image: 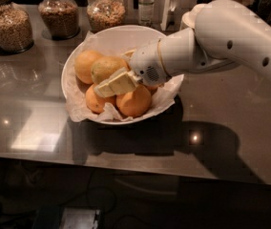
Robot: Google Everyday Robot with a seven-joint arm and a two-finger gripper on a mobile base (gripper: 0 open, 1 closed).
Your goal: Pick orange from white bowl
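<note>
Likely firm, fairly heavy: dull yellowish-orange dimpled orange [105, 67] in wide white paper-lined bowl [126, 27] is best taken across its middle. Cream gripper [114, 84] is held against it; jaws are parted around it; whether they are closing cannot be told.

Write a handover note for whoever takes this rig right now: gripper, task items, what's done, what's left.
Gripper: down inside the white bowl, lying across the fruit pile just in front of the orange.
Orange: in the bowl, upper left of the pile, among smaller brighter fruits; not lifted.
Done: the arm is in the bowl, at the orange.
Left: secure the orange and lift it clear of the bowl.
</note>
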